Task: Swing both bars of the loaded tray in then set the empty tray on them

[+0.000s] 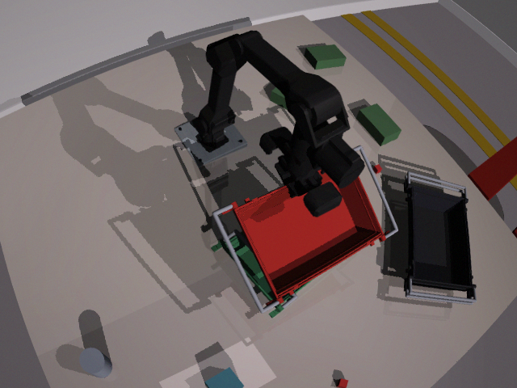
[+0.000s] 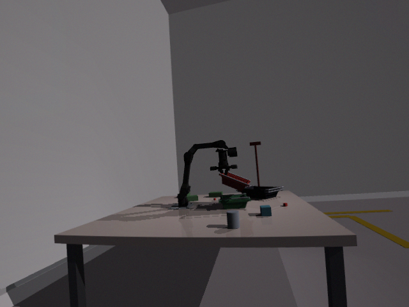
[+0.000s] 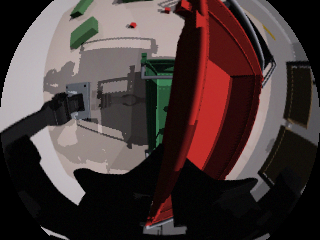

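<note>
My gripper (image 1: 300, 191) (image 2: 224, 172) (image 3: 166, 147) is shut on one long wall of the empty red tray (image 1: 292, 246) (image 2: 234, 182) (image 3: 215, 105). The red tray hangs steeply tilted above the green tray, its held side high and its far side low. Its wire bars (image 1: 241, 267) (image 1: 378, 187) stick out past its ends. The green tray (image 1: 250, 260) (image 2: 232, 202) (image 3: 159, 102) stands on the table, mostly covered by the red one in the top view. One of its bars (image 3: 156, 77) crosses its top; its other bar and its load are largely hidden.
A black tray (image 1: 411, 234) (image 2: 262, 193) stands right of the red tray in the top view. Green blocks (image 1: 325, 56) (image 1: 377, 123) lie at the back. A grey cylinder (image 1: 94, 360) (image 2: 232, 219), a teal cube (image 1: 224, 379) (image 2: 265, 210) and a small red block (image 1: 342, 382) are nearer the front.
</note>
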Controlling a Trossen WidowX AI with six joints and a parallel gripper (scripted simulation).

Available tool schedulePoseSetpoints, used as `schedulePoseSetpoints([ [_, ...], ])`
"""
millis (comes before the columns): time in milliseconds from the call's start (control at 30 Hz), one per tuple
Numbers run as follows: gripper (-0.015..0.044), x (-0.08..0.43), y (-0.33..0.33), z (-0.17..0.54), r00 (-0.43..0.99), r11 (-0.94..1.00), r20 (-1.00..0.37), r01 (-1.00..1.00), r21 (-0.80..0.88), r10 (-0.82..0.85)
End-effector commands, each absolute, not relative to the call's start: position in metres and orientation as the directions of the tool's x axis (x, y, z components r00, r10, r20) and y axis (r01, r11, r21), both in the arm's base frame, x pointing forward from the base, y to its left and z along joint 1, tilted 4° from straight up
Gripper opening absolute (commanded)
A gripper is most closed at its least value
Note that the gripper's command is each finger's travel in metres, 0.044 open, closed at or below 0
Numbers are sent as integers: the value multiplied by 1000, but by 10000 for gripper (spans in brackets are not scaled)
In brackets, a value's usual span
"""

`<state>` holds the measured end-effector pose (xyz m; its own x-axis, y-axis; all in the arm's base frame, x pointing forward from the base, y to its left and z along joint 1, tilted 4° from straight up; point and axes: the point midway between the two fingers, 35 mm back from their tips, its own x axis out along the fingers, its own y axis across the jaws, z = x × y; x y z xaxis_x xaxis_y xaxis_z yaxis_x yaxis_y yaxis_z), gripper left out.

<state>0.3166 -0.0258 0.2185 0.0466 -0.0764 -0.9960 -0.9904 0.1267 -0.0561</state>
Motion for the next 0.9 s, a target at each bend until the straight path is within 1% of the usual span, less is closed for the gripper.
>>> schedulePoseSetpoints([
  [0, 0, 319, -26, 222, 62, 121, -995, -990, -72, -82],
  [867, 0, 317, -11, 221, 60, 122, -995, -990, -69, -80],
])
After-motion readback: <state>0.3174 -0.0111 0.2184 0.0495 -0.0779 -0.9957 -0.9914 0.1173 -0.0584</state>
